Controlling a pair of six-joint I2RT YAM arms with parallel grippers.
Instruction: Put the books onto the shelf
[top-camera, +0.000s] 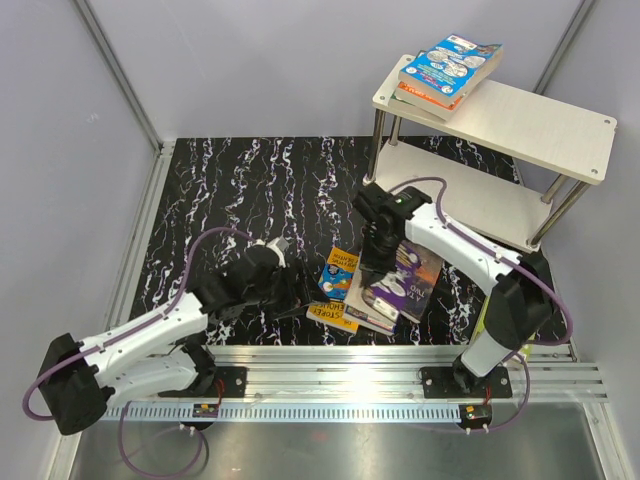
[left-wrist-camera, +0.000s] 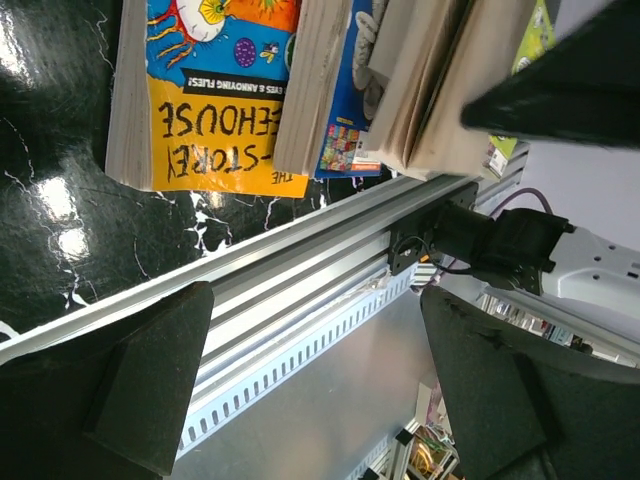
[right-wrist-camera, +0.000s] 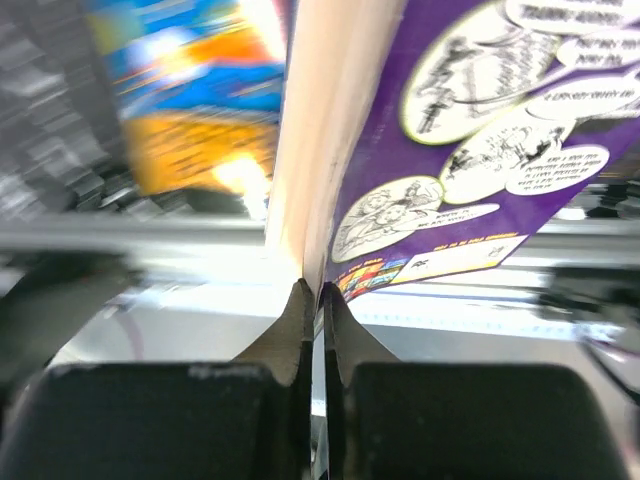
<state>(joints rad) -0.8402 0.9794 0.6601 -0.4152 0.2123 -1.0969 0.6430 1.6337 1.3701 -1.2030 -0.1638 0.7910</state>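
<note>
L gripper (left-wrist-camera: 315, 330) is held w/ fingers wide apart and nothing between them, just beside the orange book (left-wrist-camera: 215, 130), prob. parked there so the heap can be steadied or the next pick readied. At centre the loose books (top-camera: 385, 290) are heaped by the near rail (top-camera: 400, 355); R gripper (right-wrist-camera: 312, 300) is pinched tight on the thin edge of the purple book (right-wrist-camera: 480, 130), apparently so it can be peeled off the heap. Far right, the shelf (top-camera: 530, 120) is already loaded w/ a blue-topped stack (top-camera: 450, 65) on the far-left corner of its top board.
</note>
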